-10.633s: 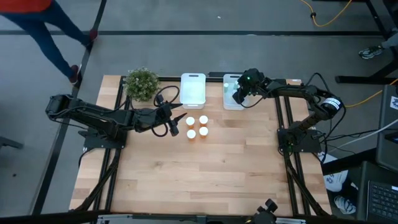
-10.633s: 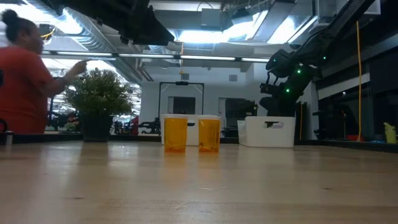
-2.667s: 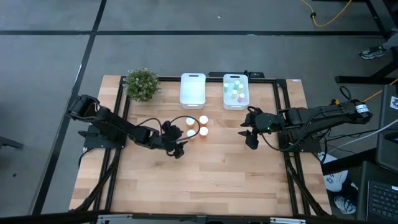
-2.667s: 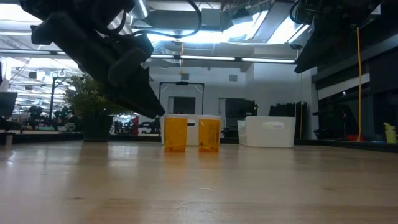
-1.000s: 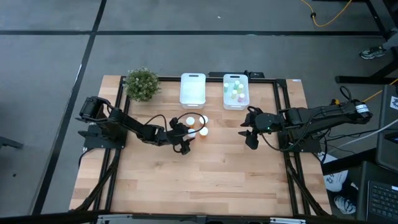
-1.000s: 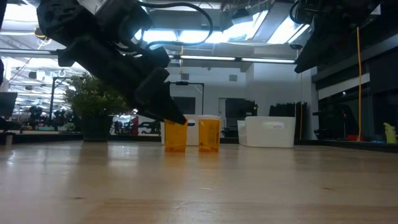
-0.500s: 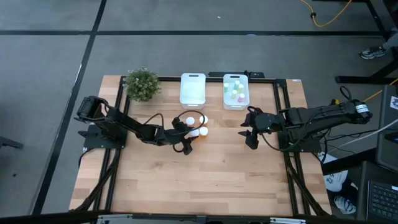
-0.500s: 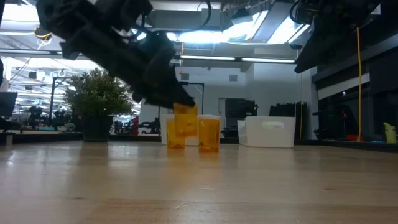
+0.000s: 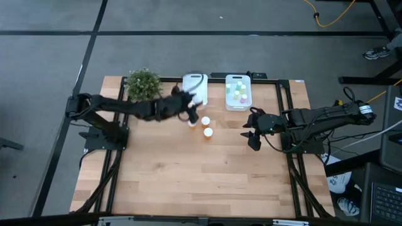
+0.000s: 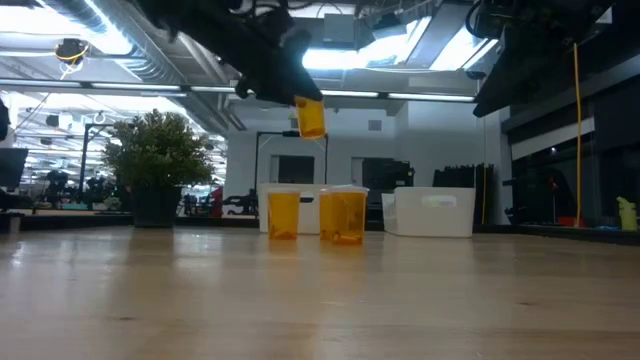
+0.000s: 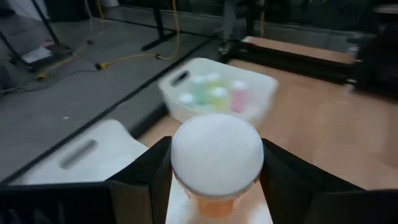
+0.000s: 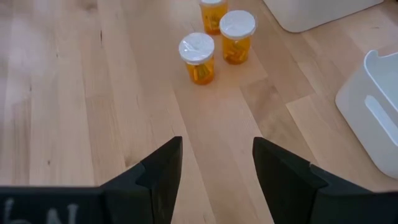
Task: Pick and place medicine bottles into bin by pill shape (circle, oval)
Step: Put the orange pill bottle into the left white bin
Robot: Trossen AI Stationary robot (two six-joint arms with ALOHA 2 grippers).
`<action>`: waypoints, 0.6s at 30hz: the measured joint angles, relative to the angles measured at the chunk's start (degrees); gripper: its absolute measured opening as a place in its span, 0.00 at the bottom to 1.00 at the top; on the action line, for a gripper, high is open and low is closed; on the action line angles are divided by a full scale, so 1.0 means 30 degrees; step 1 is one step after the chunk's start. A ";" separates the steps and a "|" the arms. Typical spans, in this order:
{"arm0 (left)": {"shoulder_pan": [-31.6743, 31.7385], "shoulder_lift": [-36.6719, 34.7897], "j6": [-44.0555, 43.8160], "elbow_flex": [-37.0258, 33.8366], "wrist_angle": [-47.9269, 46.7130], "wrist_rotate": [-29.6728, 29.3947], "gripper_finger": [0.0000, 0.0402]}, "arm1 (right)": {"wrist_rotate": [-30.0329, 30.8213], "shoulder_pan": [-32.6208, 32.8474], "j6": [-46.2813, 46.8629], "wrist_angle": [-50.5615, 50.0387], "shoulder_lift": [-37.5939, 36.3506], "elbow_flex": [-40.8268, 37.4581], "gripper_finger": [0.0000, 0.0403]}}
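Wooden desk (image 9: 207, 176) seen from above, with a potted plant (image 9: 143, 84) at its far left edge and two white bins along the far edge. The left bin (image 9: 196, 88) shows no contents and is partly covered by the left arm; the right bin (image 9: 237, 91) holds several small green, yellow and pink bottles (image 9: 237, 93) with white caps. Three orange medicine bottles with white caps stand on the desk near the bins: one (image 9: 191, 123) close under the left claw, one (image 9: 205, 120) just beside it, and one (image 9: 208, 132) a little nearer the desk's middle.

Left claw (image 9: 186, 103): raised over the near edge of the left bin, closed on a fourth orange bottle (image 10: 311, 117), which hangs slightly tilted, high above the standing bottles in the low view. In the left wrist view its white cap (image 11: 216, 152) sits between the two dark fingers (image 11: 144, 175), with both bins beyond it.

Right claw (image 9: 252, 133): waits high over the desk's right side, well apart from the bottles, fingers (image 12: 163, 167) spread with nothing between them.

Compared with half a second before, the left arm has swung from the bottle cluster toward the left bin, and the gripped bottle has risen from just above its neighbours to well over them. The right arm has not moved.
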 joint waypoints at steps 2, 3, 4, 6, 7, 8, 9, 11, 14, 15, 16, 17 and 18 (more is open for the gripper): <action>0.1443 0.0151 0.0507 0.0367 0.0003 0.1040 0.45 | 0.0002 0.0000 -0.0049 0.0016 0.0000 0.0000 0.49; 0.2197 0.0199 0.0535 0.0421 0.0000 0.1556 0.45 | 0.0002 0.0007 -0.0069 -0.0010 0.0000 0.0000 0.49; 0.2943 0.0218 0.0527 0.0424 -0.0052 0.2076 0.45 | 0.0002 0.0007 -0.0084 -0.0014 0.0000 0.0000 0.49; 0.4324 0.0221 0.0440 0.0424 -0.0138 0.2886 0.45 | -0.0003 0.0001 -0.0374 -0.0024 0.0000 0.0000 0.49; 0.4978 0.0221 0.0267 0.0432 -0.0202 0.3257 0.45 | -0.0002 0.0005 -0.0491 -0.0018 0.0000 0.0000 0.49; 0.5528 0.0221 -0.0006 0.0432 -0.0289 0.3592 0.45 | 0.0002 0.0007 -0.0555 -0.0013 0.0000 0.0000 0.49; 0.5997 0.0221 -0.0183 0.0432 -0.0384 0.4011 0.45 | 0.0002 0.0007 -0.0574 -0.0017 0.0000 0.0000 0.49; 0.6749 0.0221 -0.0376 0.0432 -0.0391 0.4812 0.45 | 0.0002 0.0007 -0.0574 -0.0013 0.0000 0.0000 0.49; 0.7436 0.0336 -0.0390 0.0434 -0.0317 0.5687 0.45 | 0.0002 0.0001 -0.0580 0.0008 0.0000 0.0000 0.49; 0.7595 0.0481 -0.0413 0.0446 -0.0227 0.6093 0.45 | 0.0002 0.0005 -0.0575 0.0009 0.0000 0.0000 0.49; 0.7761 0.0657 -0.0413 0.0446 -0.0232 0.6588 0.45 | 0.0002 0.0007 -0.0581 0.0013 0.0000 0.0000 0.49; 0.7926 0.0898 -0.0413 0.0446 -0.0190 0.7023 0.45 | 0.0002 0.0004 -0.0581 0.0046 0.0000 0.0000 0.49; 0.8033 0.1232 -0.0413 0.0446 0.0027 0.7295 0.45 | 0.0002 0.0000 -0.0581 0.0110 0.0000 0.0000 0.49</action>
